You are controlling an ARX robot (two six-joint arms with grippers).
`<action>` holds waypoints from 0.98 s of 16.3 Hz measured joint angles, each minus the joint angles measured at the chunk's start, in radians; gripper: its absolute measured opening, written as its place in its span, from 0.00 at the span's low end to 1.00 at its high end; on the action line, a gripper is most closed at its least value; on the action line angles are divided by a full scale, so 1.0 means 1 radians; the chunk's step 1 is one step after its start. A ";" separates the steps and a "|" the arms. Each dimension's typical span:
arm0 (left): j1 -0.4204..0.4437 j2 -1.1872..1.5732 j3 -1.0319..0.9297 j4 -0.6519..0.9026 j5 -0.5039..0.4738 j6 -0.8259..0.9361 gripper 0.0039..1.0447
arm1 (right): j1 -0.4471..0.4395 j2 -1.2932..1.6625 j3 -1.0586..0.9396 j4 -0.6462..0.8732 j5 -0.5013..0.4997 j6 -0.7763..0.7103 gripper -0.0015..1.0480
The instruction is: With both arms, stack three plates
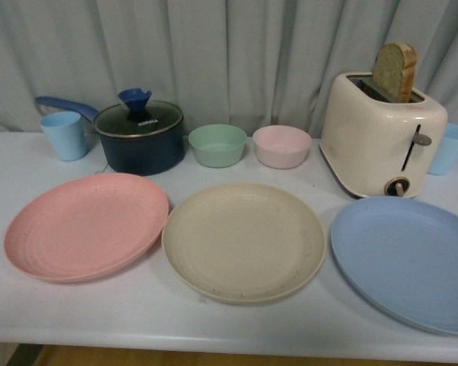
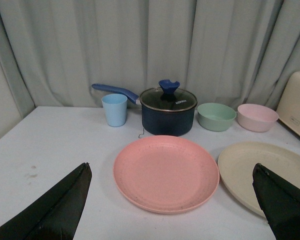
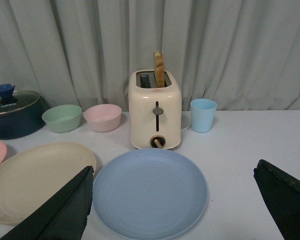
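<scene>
Three plates lie side by side on the white table, none stacked: a pink plate at the left, a beige plate in the middle and a light blue plate at the right. Neither arm shows in the front view. My left gripper hangs open above the near side of the pink plate, with the beige plate beside one fingertip. My right gripper is open too, over the blue plate, nothing between its fingers.
Along the back stand a light blue cup, a dark blue lidded pot, a green bowl, a pink bowl, a cream toaster holding a bread slice, and another blue cup. A grey curtain hangs behind.
</scene>
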 joint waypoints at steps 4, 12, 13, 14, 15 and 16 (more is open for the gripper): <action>-0.054 0.123 0.068 -0.149 -0.169 0.023 0.94 | 0.000 0.000 0.000 -0.001 0.003 0.000 0.94; 0.135 1.457 0.726 0.079 0.035 0.231 0.94 | 0.000 0.000 0.000 -0.001 0.004 0.000 0.94; 0.143 1.538 0.787 0.041 0.069 0.231 0.94 | 0.000 0.000 0.000 0.000 0.004 0.000 0.94; 0.147 1.621 0.844 0.031 0.089 0.230 0.94 | 0.000 0.000 0.000 0.000 0.004 0.000 0.94; 0.153 1.683 0.891 0.024 0.109 0.229 0.94 | 0.000 0.000 0.000 0.000 0.004 0.000 0.94; 0.159 1.759 0.964 -0.005 0.138 0.220 0.94 | 0.000 0.000 0.000 0.000 0.004 0.000 0.94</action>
